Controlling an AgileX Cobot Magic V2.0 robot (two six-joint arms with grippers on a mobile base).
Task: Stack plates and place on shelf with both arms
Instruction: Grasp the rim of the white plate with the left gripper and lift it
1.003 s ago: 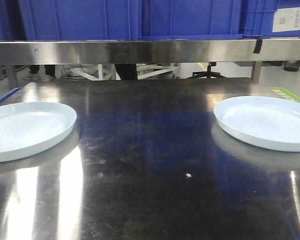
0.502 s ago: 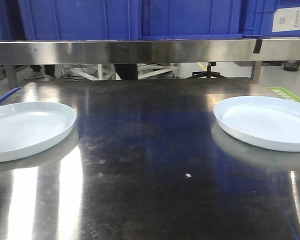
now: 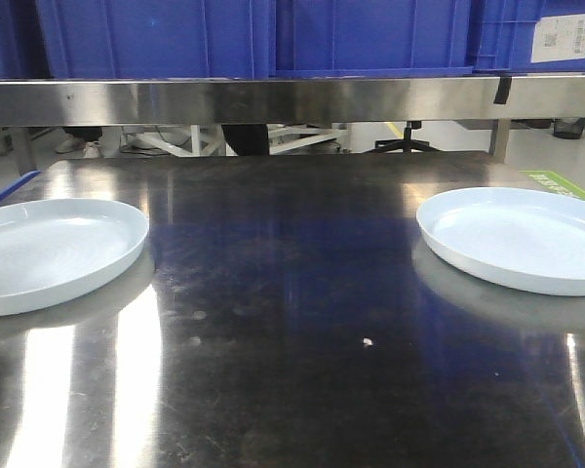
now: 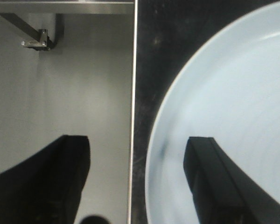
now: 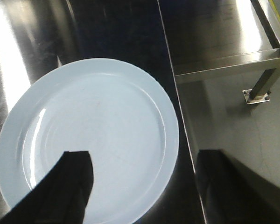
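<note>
The front view is showing both plates lying flat on the steel table [image 3: 292, 322], well apart. The left plate [image 3: 54, 252] is sitting at the left edge and the right plate [image 3: 522, 237] at the right, and the frame is cutting off each of them. Above them a steel shelf [image 3: 273, 99] is carrying blue bins [image 3: 273, 34]. The right gripper is showing only in its wrist view, but dark parts of the left one are also showing at the left edge of the front view.

The left wrist view is looking straight down on the left gripper [image 4: 130, 186]. Its jaws are standing wide apart and gripping nothing. One dark finger is hanging over the plate's inner surface and the other over the floor [image 4: 74, 93] beyond the table's edge, so the plate's rim is lying between them. Whether the finger is touching the plate cannot be told.

The right gripper [image 5: 144, 186] is spread just as wide and is also holding nothing. One finger is hanging over the right plate and the other past the table's edge. This view is taking in almost the plate's whole round, just beside that edge, and a table leg [image 5: 266, 79] below.
</note>
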